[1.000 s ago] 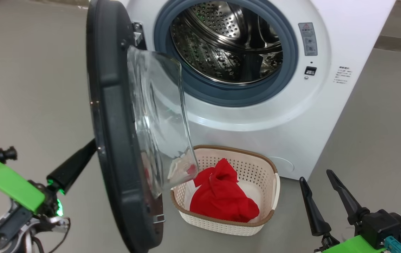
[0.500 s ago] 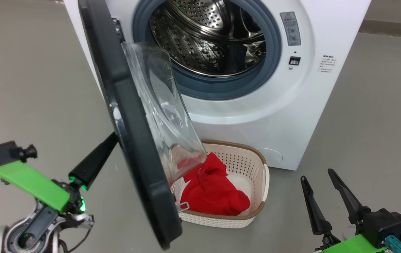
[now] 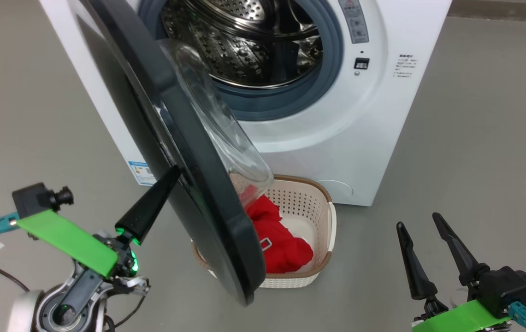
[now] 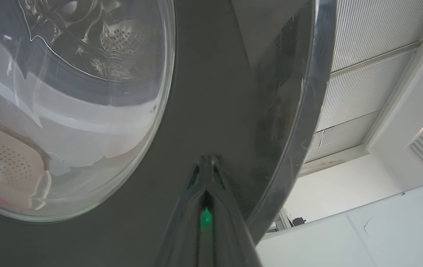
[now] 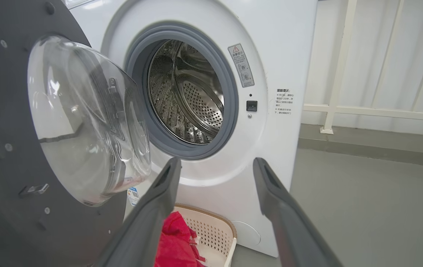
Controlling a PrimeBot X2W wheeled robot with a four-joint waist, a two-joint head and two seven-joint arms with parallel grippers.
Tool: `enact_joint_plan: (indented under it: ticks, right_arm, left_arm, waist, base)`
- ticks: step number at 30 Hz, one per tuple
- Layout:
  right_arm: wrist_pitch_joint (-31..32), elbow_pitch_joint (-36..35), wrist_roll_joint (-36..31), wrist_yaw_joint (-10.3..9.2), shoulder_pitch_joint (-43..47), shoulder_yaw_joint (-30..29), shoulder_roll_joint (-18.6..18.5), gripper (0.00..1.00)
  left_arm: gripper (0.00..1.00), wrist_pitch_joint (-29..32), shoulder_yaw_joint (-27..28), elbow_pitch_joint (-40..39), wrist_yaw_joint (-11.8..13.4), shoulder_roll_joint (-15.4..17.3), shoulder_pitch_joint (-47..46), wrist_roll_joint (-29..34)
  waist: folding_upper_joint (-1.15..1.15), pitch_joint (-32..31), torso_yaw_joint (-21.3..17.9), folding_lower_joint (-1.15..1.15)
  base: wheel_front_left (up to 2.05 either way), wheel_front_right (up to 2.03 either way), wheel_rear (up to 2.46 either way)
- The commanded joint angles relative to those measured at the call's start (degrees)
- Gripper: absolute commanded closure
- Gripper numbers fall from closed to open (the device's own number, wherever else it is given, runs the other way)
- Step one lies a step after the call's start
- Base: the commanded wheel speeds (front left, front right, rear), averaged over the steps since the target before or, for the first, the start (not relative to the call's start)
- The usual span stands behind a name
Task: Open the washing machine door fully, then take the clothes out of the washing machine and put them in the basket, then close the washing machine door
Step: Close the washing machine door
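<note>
Grey floor all round, and we had our left claw, pinched shut, pushing the washing machine door nearer the washing machine than a second before. Clothes sat in the basket; right claw gaped, idle. Closing looked underway.

Perhaps a test lab: lone washing machine, bare grey floor.

Glossy black washing machine door, perforated steel drum.
</note>
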Motion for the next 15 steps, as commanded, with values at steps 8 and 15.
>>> enact_joint_plan:
  ticks: [8, 15]
  right_arm:
    - [-0.4, -1.5, 0.4, 0.29, -3.5, 1.3, -0.7, 0.00]
    - [-0.4, -1.5, 0.7, 0.29, -4.3, 1.4, -0.7, 0.00]
  left_arm:
    - [1.00, -4.1, -1.0, -0.6, -1.3, 0.6, -3.4, -1.8]
    - [1.00, -7.3, -2.3, 0.7, -2.1, 0.6, -5.2, -2.2]
  waist:
    - [0.00, 2.2, -3.6, 0.00]
    - [0.00, 3.5, -6.6, 0.00]
  base:
    - [0.00, 0.00, 0.00]
    - [0.00, 0.00, 0.00]
